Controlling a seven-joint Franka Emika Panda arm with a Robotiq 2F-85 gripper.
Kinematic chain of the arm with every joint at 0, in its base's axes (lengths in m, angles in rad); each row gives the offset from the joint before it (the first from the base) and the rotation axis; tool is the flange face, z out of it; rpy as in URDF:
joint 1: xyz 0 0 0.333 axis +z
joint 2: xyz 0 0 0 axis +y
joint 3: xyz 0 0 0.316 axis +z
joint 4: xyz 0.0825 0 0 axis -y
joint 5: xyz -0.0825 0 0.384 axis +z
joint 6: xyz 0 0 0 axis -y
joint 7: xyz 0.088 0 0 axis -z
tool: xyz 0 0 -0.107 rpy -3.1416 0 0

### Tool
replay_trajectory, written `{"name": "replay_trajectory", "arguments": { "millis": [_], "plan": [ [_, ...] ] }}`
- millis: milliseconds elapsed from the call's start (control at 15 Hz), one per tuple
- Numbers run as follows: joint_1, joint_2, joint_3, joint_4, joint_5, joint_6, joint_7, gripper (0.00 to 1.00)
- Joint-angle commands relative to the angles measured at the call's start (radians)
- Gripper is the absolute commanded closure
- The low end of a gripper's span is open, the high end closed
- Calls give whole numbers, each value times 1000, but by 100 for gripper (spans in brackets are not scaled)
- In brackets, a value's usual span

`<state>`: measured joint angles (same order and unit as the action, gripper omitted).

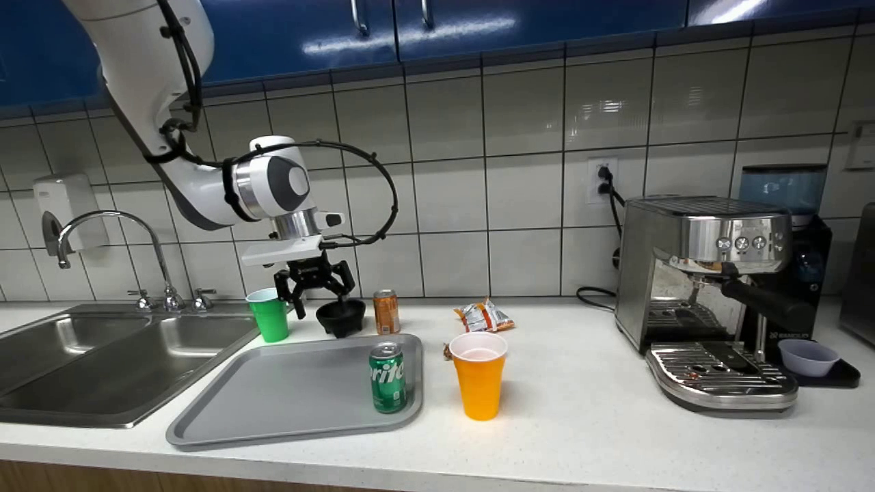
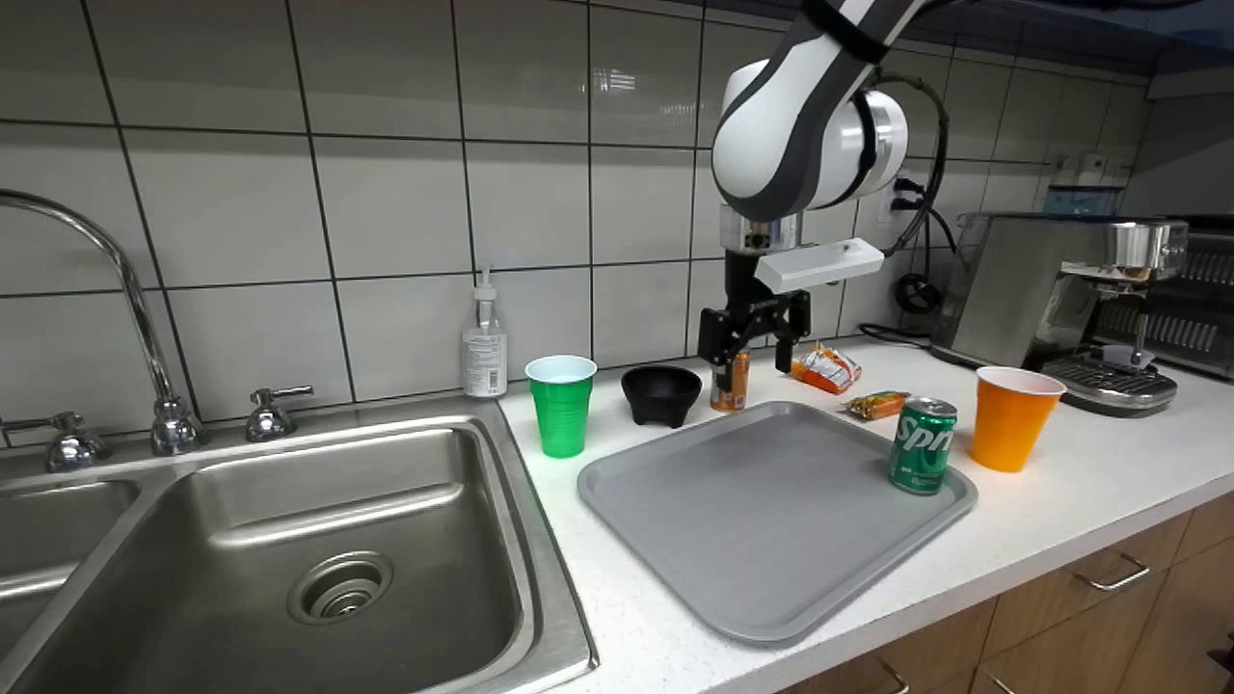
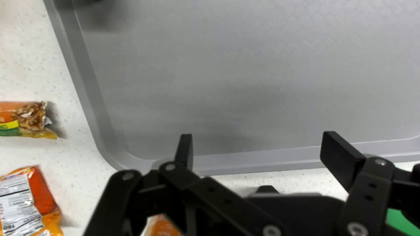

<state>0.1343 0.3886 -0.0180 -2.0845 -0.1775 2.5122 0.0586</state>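
My gripper (image 3: 258, 137) is open, its black fingers wide apart with nothing between them. It hangs above the back edge of a grey tray (image 3: 236, 85). Under its body in the wrist view, a black footed bowl is mostly hidden; an exterior view shows this bowl (image 2: 661, 395) upright behind the tray. A green cup (image 1: 270, 316) and an orange can (image 1: 386, 313) flank the bowl. On the tray stands a green Sprite can (image 2: 923, 448). Beside the tray are an orange cup (image 1: 480, 376), an orange snack bag (image 3: 26, 203) and a wrapped snack bar (image 3: 23, 119).
A steel sink (image 2: 337, 540) with a tall faucet (image 1: 119, 215) lies on one side of the tray. On the far side stand a coffee machine (image 1: 704, 266) and a small pale bowl (image 1: 809, 357). A soap bottle (image 2: 484, 342) is by the tiled wall; blue cabinets (image 1: 540, 27) hang above.
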Motion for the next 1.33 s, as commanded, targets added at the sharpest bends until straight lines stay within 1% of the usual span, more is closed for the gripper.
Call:
{"name": "replay_trajectory", "arguments": {
  "millis": [0,467,933,1267],
  "plan": [
    [-29,-92,-11,-113,6,52,38,0],
    [-65,-176,-63,-221,-9,110,80,0],
    [-99,-249,-104,-300,-16,139,109,0],
    [-131,-271,-122,-338,-15,146,119,0]
  ]
}}
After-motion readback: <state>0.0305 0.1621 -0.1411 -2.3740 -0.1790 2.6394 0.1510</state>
